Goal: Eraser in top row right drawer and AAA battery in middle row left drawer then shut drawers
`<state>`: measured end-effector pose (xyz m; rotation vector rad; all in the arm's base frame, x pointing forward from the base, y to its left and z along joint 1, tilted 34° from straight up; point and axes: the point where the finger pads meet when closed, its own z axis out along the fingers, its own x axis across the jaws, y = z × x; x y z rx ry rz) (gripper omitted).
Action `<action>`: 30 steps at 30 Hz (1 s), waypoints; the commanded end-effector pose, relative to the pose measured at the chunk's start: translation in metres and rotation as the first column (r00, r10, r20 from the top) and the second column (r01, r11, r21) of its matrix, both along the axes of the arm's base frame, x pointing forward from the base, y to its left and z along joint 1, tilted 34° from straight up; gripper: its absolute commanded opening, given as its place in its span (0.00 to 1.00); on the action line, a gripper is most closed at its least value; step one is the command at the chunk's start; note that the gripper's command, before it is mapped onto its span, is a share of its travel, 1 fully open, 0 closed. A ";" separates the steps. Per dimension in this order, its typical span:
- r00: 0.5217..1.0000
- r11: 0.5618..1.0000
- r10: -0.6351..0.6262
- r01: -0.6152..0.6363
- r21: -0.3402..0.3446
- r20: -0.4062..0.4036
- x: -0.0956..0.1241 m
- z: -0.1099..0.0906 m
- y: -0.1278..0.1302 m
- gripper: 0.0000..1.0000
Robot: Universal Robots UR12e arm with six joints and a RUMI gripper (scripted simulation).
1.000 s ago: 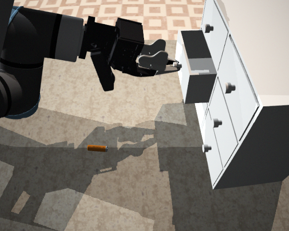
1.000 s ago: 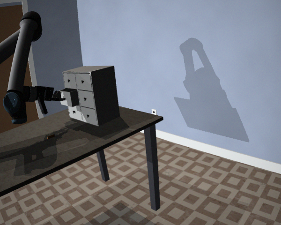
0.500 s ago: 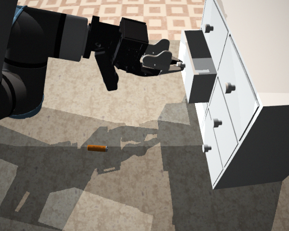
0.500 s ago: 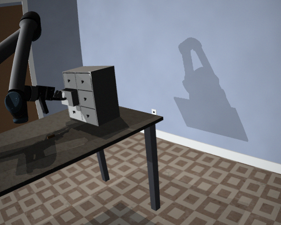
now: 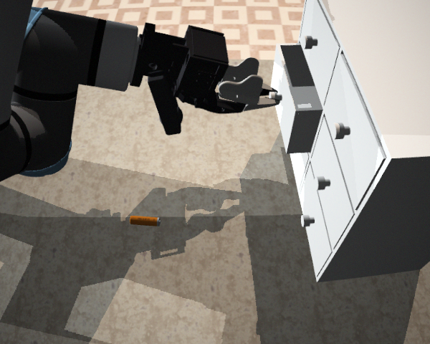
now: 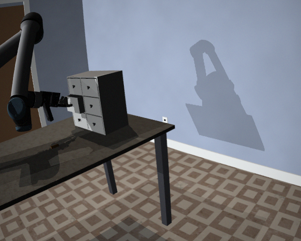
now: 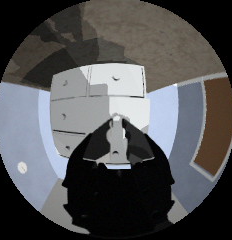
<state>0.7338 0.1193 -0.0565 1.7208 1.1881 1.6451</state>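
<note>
My black two-jaw gripper (image 5: 271, 97) (image 6: 71, 105) (image 7: 117, 119) clasps the round pale knob (image 5: 274, 96) (image 7: 116, 118) of the partly open white drawer (image 5: 304, 129) (image 6: 79, 104) (image 7: 138, 111). Lower left from above, the orange cylindrical battery (image 5: 144, 221) (image 6: 54, 146) looks light, rigid, slippery; I'd pinch mid-barrel.

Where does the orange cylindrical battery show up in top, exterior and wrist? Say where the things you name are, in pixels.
Top: the orange cylindrical battery (image 5: 144, 221) (image 6: 54, 146) lies left of centre, below mid-height.
Exterior: left side, on the table, below mid-height.
Wrist: I can't make it out.
Shared landmark: the white boxy drawer chest (image 5: 400, 207) (image 6: 113, 101) (image 7: 71, 106).
</note>
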 end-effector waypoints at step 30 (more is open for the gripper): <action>1.000 1.000 0.000 0.000 -0.001 0.005 0.025 0.004 0.001 0.07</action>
